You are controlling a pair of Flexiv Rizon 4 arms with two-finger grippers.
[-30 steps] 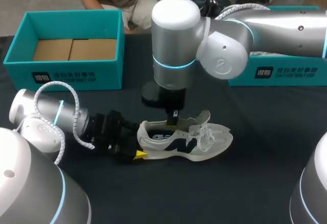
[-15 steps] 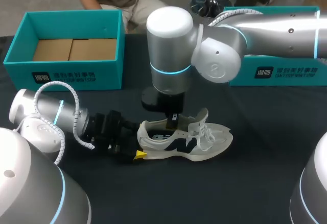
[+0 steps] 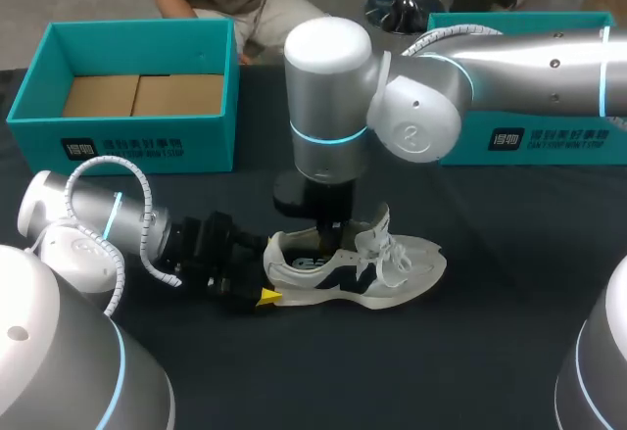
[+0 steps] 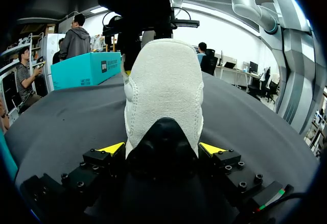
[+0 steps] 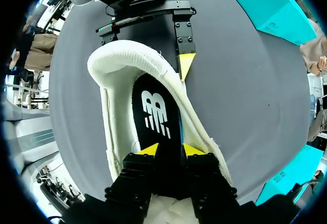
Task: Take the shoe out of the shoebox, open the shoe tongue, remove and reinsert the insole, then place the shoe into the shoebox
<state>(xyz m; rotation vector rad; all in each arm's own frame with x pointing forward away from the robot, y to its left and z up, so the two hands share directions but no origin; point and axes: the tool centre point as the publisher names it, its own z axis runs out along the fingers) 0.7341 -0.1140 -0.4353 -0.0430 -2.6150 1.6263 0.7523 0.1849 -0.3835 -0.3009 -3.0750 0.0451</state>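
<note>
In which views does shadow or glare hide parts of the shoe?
Head view: the right arm shows bright highlights and covers the shoe opening. Left wrist view: the heel is evenly lit. Right wrist view: the insole lies dark, yet visible.

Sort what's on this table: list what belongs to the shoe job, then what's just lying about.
Belongs to the job:
shoe, held at the heel by the left gripper
insole inside it
right gripper at the shoe's opening
shoebox, open, teal

Lying about:
second teal box, on the far right of the table
</note>
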